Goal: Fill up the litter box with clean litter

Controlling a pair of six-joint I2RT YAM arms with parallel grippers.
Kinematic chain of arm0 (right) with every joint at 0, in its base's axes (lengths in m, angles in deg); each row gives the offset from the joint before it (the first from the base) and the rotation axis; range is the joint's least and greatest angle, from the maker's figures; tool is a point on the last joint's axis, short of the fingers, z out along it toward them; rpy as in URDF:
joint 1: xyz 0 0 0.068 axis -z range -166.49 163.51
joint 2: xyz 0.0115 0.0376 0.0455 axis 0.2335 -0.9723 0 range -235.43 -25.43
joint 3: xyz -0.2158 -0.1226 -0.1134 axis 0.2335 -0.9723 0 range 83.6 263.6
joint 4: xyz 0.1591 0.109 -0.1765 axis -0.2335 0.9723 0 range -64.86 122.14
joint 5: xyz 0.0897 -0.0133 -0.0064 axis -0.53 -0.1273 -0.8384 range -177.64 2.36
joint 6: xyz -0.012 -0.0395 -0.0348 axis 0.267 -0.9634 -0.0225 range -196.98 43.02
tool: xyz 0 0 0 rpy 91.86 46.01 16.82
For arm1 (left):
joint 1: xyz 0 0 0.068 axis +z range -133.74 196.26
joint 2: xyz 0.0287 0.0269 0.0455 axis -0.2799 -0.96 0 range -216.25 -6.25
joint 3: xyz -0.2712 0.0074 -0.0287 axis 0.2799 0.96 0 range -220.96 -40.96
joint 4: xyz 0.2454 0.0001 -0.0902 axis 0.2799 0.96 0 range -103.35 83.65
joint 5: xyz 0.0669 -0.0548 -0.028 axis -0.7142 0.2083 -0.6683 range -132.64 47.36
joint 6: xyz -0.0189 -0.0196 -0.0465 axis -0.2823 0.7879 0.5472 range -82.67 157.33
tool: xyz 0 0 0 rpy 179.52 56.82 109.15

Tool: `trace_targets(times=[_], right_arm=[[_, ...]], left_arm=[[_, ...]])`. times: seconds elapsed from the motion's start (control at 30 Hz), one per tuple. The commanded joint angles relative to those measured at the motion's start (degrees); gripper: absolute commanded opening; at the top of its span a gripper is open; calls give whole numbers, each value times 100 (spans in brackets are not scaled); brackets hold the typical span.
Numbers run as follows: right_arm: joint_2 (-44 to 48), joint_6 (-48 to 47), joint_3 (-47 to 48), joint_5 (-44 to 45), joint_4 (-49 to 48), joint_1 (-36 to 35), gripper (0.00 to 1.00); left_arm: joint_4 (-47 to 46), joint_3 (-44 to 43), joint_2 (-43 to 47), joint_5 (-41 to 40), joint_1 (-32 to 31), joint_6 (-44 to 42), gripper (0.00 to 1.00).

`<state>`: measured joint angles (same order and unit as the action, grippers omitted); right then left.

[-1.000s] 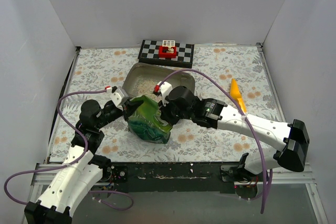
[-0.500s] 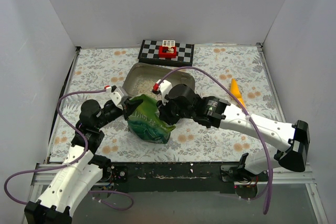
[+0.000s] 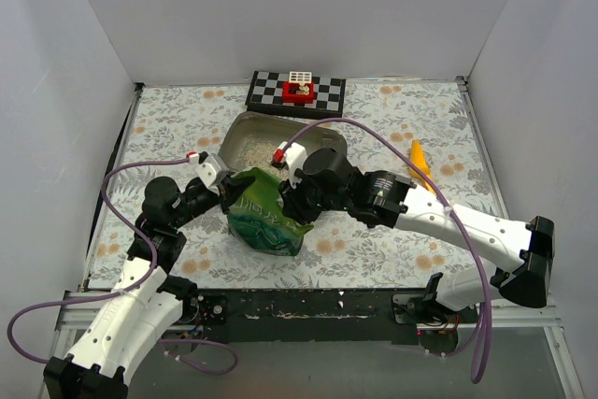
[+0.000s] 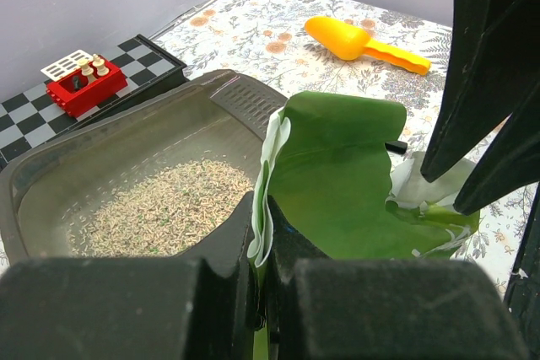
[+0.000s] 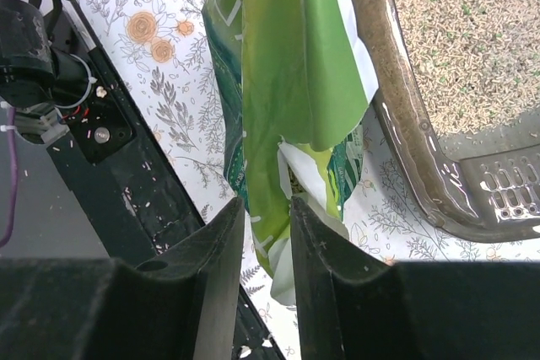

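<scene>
The green bag (image 3: 264, 221) is being pinched by only the left gripper (image 4: 261, 238) beside the litter box (image 3: 333, 141) containing clean litter (image 3: 250, 149).

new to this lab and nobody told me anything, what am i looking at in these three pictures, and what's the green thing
These are two robot arms bolted at the near edge of a flowered table. The wide picture comes from a fixed camera above and behind them. The other two come from a camera on each wrist, so the dark blocks at the bottom of those are that arm's own fingers. On the table are a grey litter box with some pale litter in it, a yellow scoop, and a checkered board with a small red block on it. The left tool alone pinches the crinkly green bag at the box's near rim.
</scene>
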<state>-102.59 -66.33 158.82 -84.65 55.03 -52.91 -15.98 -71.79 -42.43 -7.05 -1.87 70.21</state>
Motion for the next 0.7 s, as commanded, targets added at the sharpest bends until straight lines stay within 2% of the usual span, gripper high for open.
trace_targets(times=[0.0, 0.67], right_arm=[[-158, -72, 54, -17, -299, -38, 36], [-361, -336, 37, 414, -405, -12, 38]], left_arm=[[-9, -143, -11, 53, -24, 16, 0], [-71, -37, -20, 18, -24, -54, 0]])
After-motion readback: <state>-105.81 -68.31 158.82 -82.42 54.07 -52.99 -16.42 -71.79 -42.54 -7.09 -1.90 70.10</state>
